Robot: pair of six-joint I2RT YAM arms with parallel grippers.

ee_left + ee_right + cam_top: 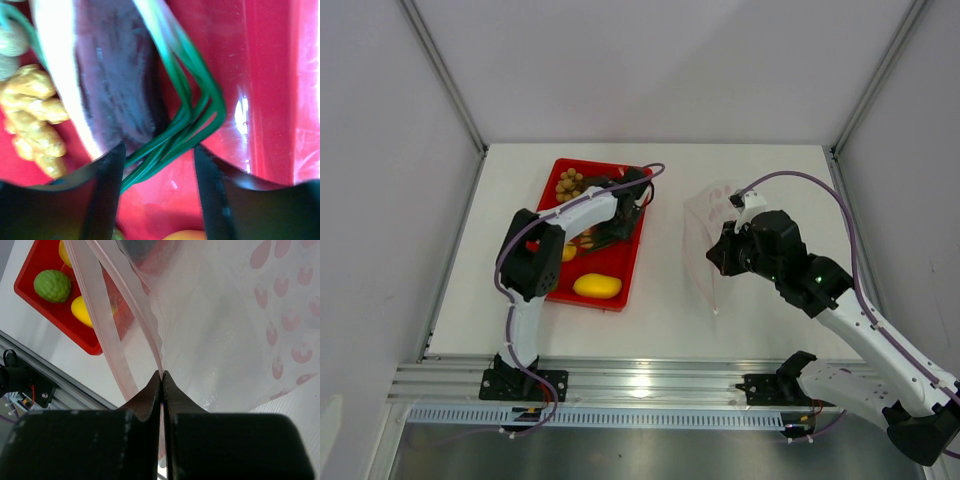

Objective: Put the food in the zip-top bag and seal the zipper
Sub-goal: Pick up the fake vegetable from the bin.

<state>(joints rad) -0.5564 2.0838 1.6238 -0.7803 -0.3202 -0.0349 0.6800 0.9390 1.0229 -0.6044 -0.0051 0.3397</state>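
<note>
While the zip-top bag is pinched by the right gripper, green onion is straddled by the parted left gripper, awaiting clamping.

Tray: red plastic, seen as glossy, light reflected off it.
Zip-top bag: clear thin plastic film, printed with pink spots.
Zipper: pinkish, translucent, smooth.
Green onion: smooth, shiny strands.
Table: matt white.
Rail: ribbed bare metal.

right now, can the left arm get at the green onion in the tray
Probably yes. The left tool hangs low over the red tray, jaws open either side of the green onion stalks, with nothing in between. The meat slice lies close beside.
</note>
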